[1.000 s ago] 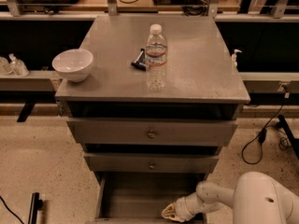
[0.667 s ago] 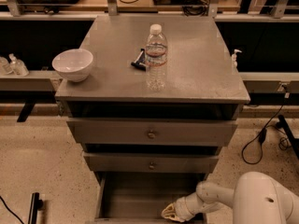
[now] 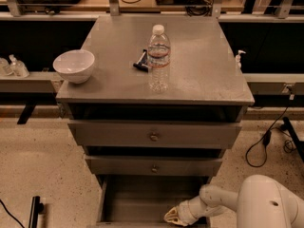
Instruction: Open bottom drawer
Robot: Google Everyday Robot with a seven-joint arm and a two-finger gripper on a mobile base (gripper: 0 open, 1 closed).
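The bottom drawer is the lowest and narrowest of three grey drawers. It stands pulled out, its plain grey inside showing; its front and knob are cut off by the lower frame edge. My gripper is at the end of the white arm, low at the drawer's front right, near the bottom of the view. The middle drawer and the wide top drawer each show a small round knob.
On the cabinet top stand a white bowl at the left edge, a clear water bottle in the middle and a small dark object beside it. Cables lie on the floor at right. A dark bar lies at lower left.
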